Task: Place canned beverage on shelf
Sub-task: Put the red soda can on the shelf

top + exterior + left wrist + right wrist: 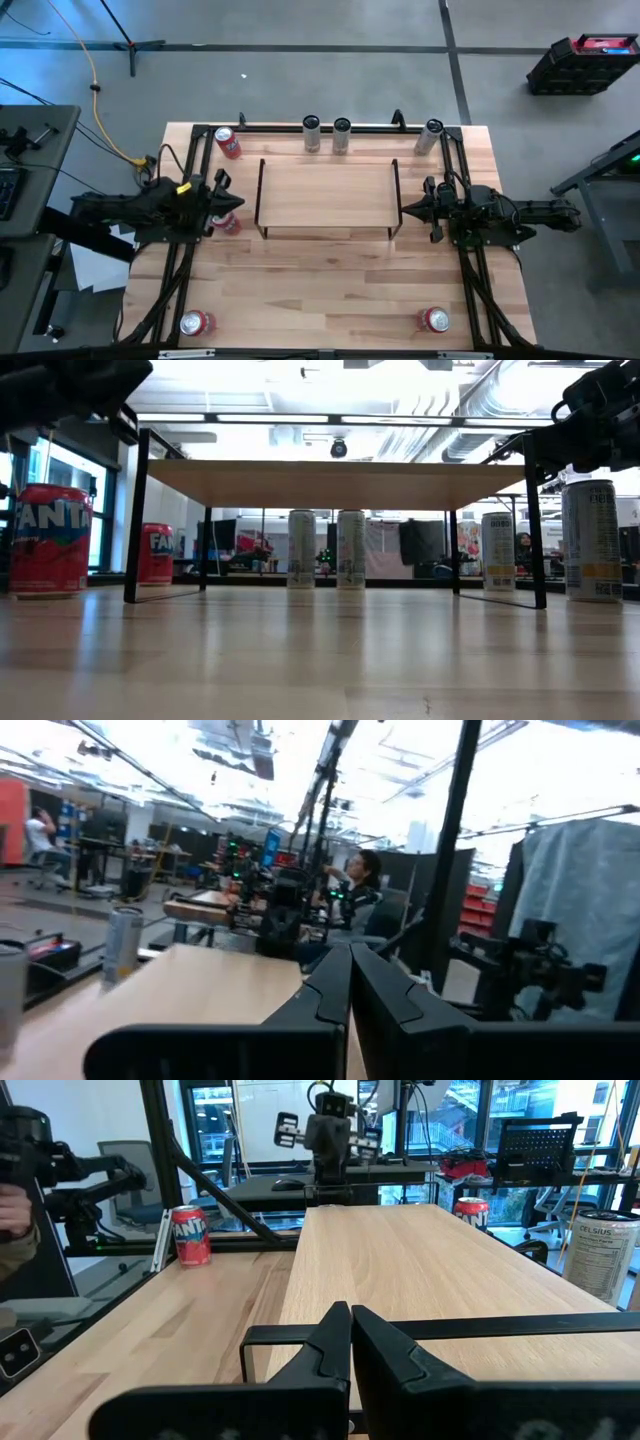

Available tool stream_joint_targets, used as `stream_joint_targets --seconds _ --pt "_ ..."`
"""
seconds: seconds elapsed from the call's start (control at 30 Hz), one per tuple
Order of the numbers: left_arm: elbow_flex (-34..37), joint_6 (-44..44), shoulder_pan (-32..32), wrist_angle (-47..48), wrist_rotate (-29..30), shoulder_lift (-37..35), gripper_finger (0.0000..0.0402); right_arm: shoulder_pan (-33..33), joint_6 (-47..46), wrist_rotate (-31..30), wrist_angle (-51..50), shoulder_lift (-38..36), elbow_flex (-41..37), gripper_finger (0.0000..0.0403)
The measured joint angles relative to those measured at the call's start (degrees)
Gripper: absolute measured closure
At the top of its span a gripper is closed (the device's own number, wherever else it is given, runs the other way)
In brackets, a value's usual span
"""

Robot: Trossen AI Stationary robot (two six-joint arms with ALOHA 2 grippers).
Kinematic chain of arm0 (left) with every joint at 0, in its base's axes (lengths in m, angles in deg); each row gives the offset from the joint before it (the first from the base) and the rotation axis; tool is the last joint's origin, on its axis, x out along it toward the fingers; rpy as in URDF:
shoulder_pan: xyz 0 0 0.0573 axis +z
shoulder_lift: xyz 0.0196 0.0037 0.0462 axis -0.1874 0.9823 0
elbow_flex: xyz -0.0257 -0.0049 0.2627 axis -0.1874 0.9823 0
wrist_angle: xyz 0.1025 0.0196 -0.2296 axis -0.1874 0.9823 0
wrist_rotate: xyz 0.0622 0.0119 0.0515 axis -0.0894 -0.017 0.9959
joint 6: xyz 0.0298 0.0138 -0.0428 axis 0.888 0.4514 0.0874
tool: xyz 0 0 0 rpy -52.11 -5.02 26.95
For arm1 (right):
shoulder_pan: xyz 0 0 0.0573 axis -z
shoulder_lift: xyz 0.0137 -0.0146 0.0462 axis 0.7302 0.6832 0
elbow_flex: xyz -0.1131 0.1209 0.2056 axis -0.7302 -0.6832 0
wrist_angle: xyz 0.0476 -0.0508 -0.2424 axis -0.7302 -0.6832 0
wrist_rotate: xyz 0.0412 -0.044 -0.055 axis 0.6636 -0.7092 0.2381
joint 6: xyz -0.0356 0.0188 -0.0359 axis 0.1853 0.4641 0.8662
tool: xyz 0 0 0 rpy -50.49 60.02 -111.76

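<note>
The shelf, a light-wood board on a black wire frame, stands mid-table on its thin legs. Red cans stand upright on the table at the far left, beside the shelf's left end, and at the near corners. Three silver cans line the far edge. My left gripper hovers shut at the shelf's left end, tipped slightly upward. Held level at the shelf's right end, my right gripper is shut on nothing.
Black rails run along the table's left, right and far sides. The shelf's raised end rail crosses just in front of my right gripper. Bare tabletop lies between the shelf and the near edge. People sit at desks in the room beyond.
</note>
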Motion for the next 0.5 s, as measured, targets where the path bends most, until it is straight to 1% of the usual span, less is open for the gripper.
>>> stream_joint_targets --seconds 0.1,0.2,0.33,0.43,0.5 --pt "-4.12 2.44 0.0 4.15 2.39 1.88 0.0401 0.0 -0.01 0.0 0.0 0.0 -0.02 0.0402" --pt "-8.33 3.65 0.05 9.26 5.97 3.78 0.0401 0.0 -0.02 0.0 0.0 0.0 0.0 0.0402" --pt "-14.19 4.44 0.04 18.87 13.99 6.43 0.0401 -0.02 -0.02 0.0 0.0 0.0 0.0 0.0402" --pt "-16.9 4.18 0.06 24.55 19.06 8.54 0.0401 -0.01 -0.01 0.0 0.0 0.0 0.0 0.0402" --pt "-18.25 2.45 0.06 28.08 21.87 9.69 0.0401 -0.01 -0.01 -0.01 0.0 0.0 -0.01 0.0402"
